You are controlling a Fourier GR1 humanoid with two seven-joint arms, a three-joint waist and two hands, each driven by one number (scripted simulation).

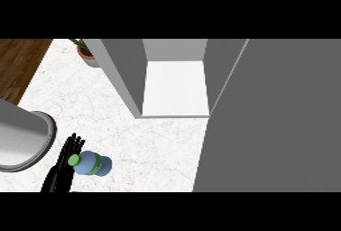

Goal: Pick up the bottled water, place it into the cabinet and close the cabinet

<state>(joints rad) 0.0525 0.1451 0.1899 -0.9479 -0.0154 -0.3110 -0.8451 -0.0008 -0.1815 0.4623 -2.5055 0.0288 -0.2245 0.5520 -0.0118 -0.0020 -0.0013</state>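
A white marbled counter fills most of the head view, with a strip of dark wooden floor at the upper left edge. A grey cabinet stands on the counter at the top centre, its white inner shelf exposed, and its open door spreads as a wide grey panel down the right side. A potted plant sits just beside the cabinet's left wall at the far edge.

A grey metal canister stands on the counter at the left, large and close to the camera. The left hand rises from the lower edge at the lower left, its black fingers straight and held together, pointing up the view toward the far side of the counter. They are extended, not curled round anything.

The bottled water, blue with a green cap, stands on the counter immediately right of the fingers, touching or nearly touching their side; which of the two cannot be told. The cabinet opening lies well beyond the fingertips, up and to the right.
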